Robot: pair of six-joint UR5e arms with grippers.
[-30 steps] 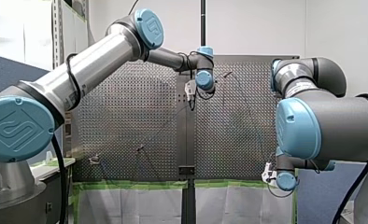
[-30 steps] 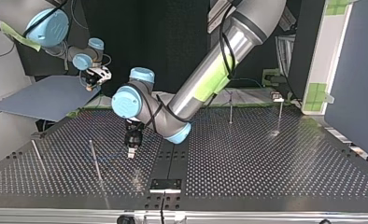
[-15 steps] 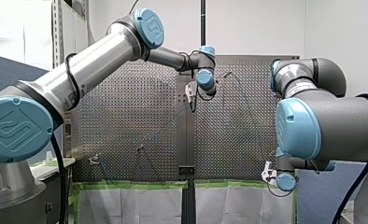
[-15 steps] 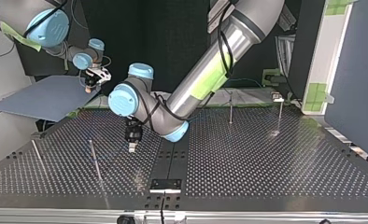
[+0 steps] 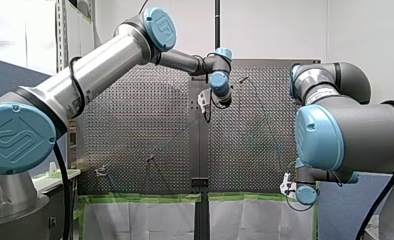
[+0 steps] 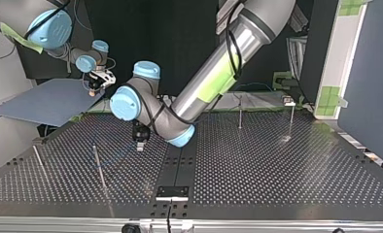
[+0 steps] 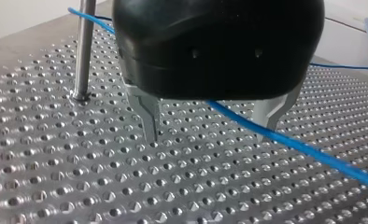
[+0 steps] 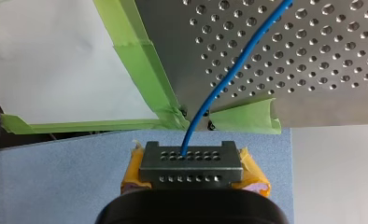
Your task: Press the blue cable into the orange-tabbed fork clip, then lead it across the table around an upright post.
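The blue cable (image 7: 313,151) runs fairly straight above the perforated table (image 7: 79,177). It runs around an upright post (image 7: 84,51) and passes between the fingers of my left gripper (image 7: 210,136). That gripper is open, its metal fingers (image 7: 149,119) just above the plate and not touching the cable. In the top view it hangs over the table's middle (image 6: 140,145), with the post (image 6: 98,165) to its left. My right gripper (image 8: 189,161), with yellow pads, is shut on the cable's end (image 8: 219,88) beyond the table's edge (image 6: 93,86). A small clip (image 6: 288,102) sits at the far right.
More upright posts stand at the top view's left (image 6: 39,162) and far right (image 6: 240,114), (image 6: 291,119). A blue-grey board (image 6: 43,102) lies under my right gripper. Green tape (image 8: 145,70) lines the table's edge there.
My left gripper has drawn back across the table toward the top view's far side, still open. My right arm has not moved.
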